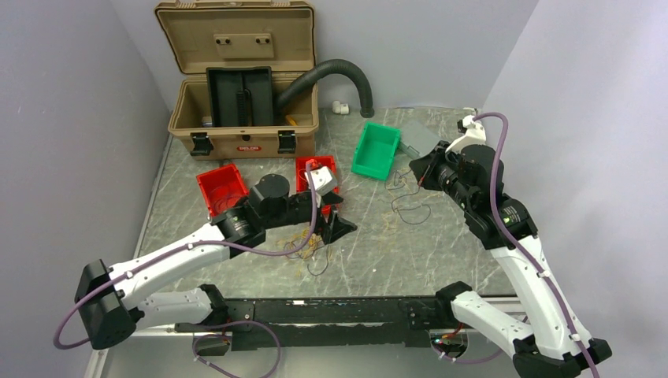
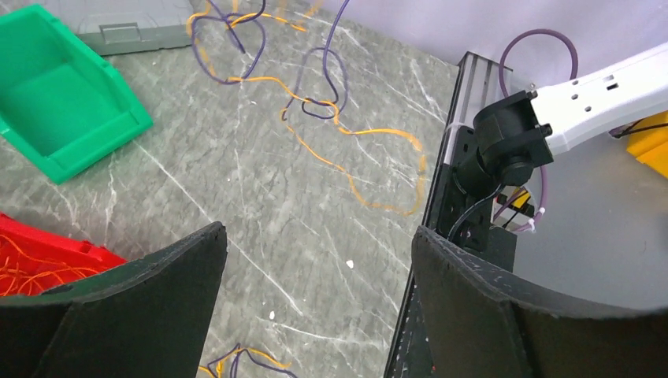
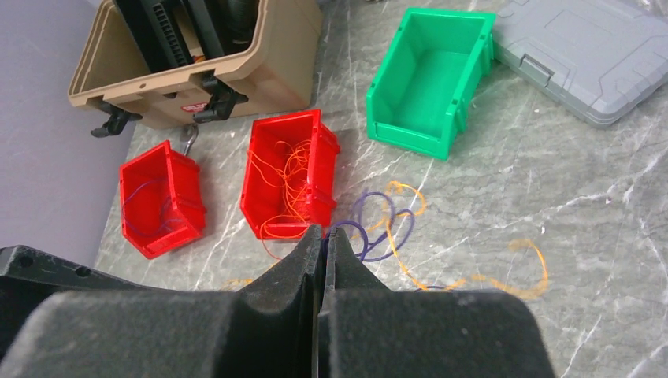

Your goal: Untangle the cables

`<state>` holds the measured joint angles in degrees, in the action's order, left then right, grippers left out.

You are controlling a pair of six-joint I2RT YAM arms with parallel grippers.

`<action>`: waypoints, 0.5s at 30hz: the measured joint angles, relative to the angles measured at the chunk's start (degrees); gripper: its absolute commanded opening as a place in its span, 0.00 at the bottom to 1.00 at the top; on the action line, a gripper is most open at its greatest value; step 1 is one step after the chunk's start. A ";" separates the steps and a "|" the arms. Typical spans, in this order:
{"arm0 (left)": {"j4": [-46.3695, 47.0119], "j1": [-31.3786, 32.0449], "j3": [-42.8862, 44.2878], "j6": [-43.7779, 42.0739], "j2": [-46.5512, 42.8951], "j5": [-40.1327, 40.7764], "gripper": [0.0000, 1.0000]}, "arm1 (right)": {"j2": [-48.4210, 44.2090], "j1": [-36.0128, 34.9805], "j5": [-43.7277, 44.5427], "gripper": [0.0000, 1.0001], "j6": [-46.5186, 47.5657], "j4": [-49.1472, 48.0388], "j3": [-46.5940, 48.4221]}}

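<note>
left gripper point(image 2: 319, 232) spread wide and empty, right gripper point(image 3: 324, 230) pressed together, seemingly pinching a purple strand of the cables point(image 2: 378, 131) looped on the table point(image 3: 551, 173) beside a red bin point(image 3: 324, 161); pulling now could tighten the orange-purple knot.

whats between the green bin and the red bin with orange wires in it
Bare table, seen in the right wrist view: nothing lies in the gap between the green bin and the red bin.
</note>
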<state>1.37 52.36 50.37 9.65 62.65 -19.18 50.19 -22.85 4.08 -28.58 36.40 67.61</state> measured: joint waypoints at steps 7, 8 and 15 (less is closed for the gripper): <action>1.33 1.70 2.86 -1.01 5.86 0.87 0.93 | 0.28 0.00 -0.13 0.00 -0.13 -0.09 0.22; 1.11 2.01 3.61 -1.01 6.67 1.11 0.94 | 0.44 0.00 -0.13 0.00 -0.15 -0.17 0.22; 0.98 3.41 5.99 -0.42 8.46 3.50 0.99 | 1.75 0.00 -0.20 0.00 -0.57 -1.38 0.20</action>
<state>2.35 55.77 56.36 9.23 71.11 -15.68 51.94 -22.85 3.88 -29.15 35.03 67.81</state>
